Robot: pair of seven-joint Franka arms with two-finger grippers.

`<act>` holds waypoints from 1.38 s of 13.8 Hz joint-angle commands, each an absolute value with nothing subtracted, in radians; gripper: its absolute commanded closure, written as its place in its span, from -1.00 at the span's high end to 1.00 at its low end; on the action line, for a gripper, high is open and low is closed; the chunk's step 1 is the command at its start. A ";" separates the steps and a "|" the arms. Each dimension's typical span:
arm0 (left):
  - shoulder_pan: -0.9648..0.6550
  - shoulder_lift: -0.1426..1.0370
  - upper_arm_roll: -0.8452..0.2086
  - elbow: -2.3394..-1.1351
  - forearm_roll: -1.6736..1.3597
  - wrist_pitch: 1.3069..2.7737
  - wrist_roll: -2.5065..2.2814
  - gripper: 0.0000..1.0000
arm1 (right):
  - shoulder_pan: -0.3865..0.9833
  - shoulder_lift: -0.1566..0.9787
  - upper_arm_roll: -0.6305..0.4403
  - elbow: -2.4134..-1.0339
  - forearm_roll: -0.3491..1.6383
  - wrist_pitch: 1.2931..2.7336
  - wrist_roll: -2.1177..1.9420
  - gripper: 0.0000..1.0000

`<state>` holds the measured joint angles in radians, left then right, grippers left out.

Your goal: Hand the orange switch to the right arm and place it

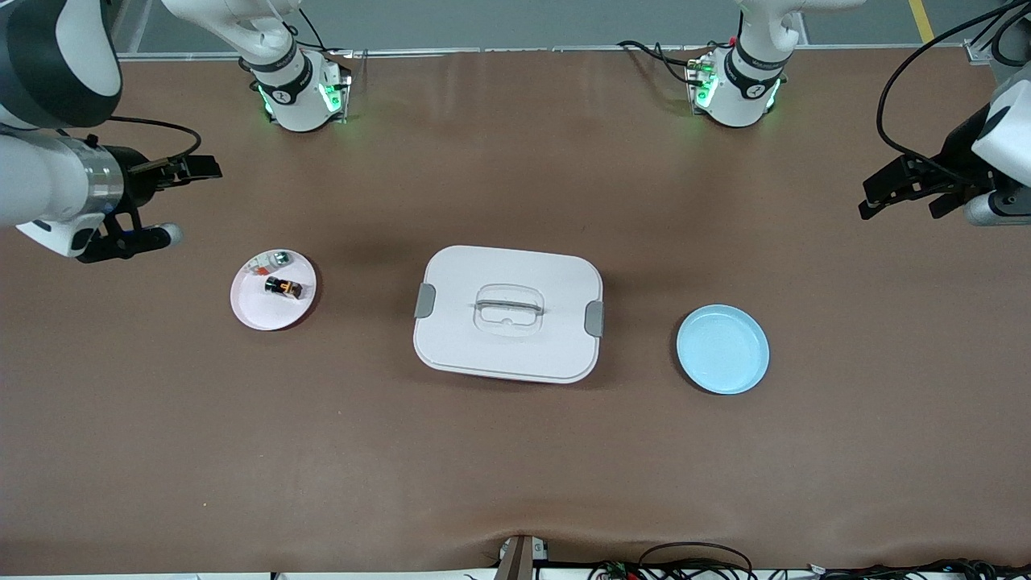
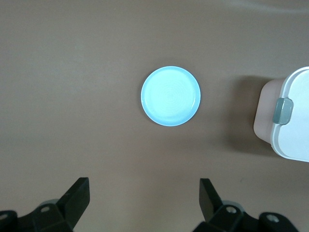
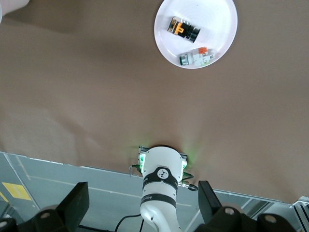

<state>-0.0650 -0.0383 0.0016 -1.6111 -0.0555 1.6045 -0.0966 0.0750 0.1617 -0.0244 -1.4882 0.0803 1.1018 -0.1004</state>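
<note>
The orange switch (image 1: 283, 287), a tiny black block with an orange face, lies on a pale pink plate (image 1: 246, 310) toward the right arm's end of the table. It also shows in the right wrist view (image 3: 183, 29) on that plate (image 3: 215, 24). My right gripper (image 1: 197, 167) hangs open and empty in the air beside the plate, near the table's end; its jaws (image 3: 142, 203) stand wide apart. My left gripper (image 1: 898, 197) is open and empty, high over the left arm's end of the table, and its jaws (image 2: 145, 198) are wide apart.
A whitish part with a red-orange patch and a green bit (image 1: 270, 259) shares the pink plate. A white lidded box (image 1: 483, 266) with grey clips sits mid-table. An empty light blue plate (image 1: 722, 349) lies toward the left arm's end and shows in the left wrist view (image 2: 170, 96).
</note>
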 commanded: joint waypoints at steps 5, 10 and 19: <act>-0.064 -0.035 0.000 -1.594 -0.035 1.582 -0.092 1.00 | -0.038 0.196 -0.017 -1.335 0.071 1.022 -0.084 1.00; -0.061 -0.035 0.000 -1.594 -0.035 1.582 -0.089 1.00 | -0.064 0.195 -0.015 -1.237 0.026 1.025 -0.089 1.00; -0.060 -0.035 0.000 -1.592 -0.037 1.582 -0.084 1.00 | -0.072 0.189 -0.014 -1.216 0.021 1.038 -0.091 1.00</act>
<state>-0.0629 -0.0378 0.0021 -1.6110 -0.0555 1.6032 -0.0966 -0.0540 0.1743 -0.0276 -1.2531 0.0314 1.0468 -0.0981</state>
